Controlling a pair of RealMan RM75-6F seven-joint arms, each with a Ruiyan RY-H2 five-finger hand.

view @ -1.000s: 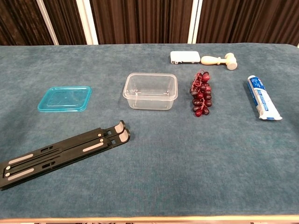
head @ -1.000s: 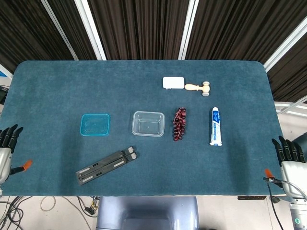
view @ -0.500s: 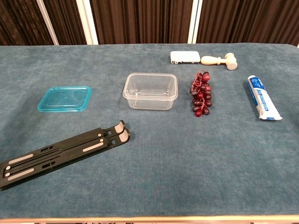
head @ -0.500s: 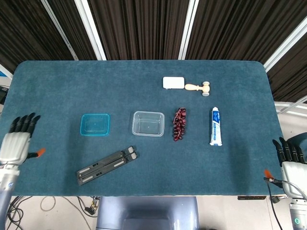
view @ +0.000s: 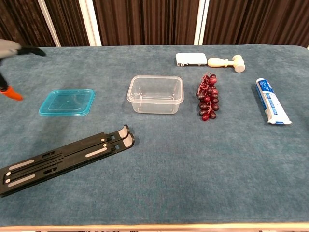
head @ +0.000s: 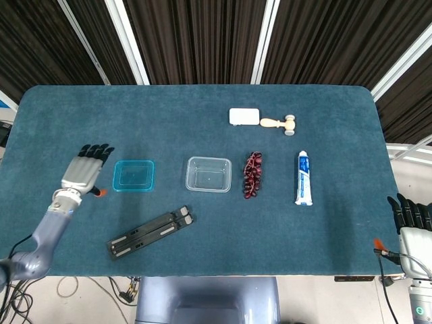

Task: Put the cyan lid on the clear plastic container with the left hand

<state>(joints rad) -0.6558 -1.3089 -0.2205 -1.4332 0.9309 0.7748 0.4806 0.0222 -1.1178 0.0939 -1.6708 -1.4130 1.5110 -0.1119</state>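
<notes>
The cyan lid (head: 133, 175) (view: 67, 102) lies flat on the blue table, left of the clear plastic container (head: 208, 174) (view: 155, 94), which stands empty and upright. My left hand (head: 86, 170) (view: 10, 52) hovers just left of the lid with fingers spread and nothing in it; only its edge shows in the chest view. My right hand (head: 412, 223) stays off the table's front right corner, fingers apart, holding nothing.
A black folding stand (head: 150, 232) (view: 63, 158) lies in front of the lid. Dark red grapes (head: 252, 174), a toothpaste tube (head: 303, 177), a white block (head: 244, 116) and a small wooden mallet (head: 280, 124) sit right of the container.
My left hand has swung from the table's front left edge inward and forward, now close beside the lid. The right hand and all objects stayed put.
</notes>
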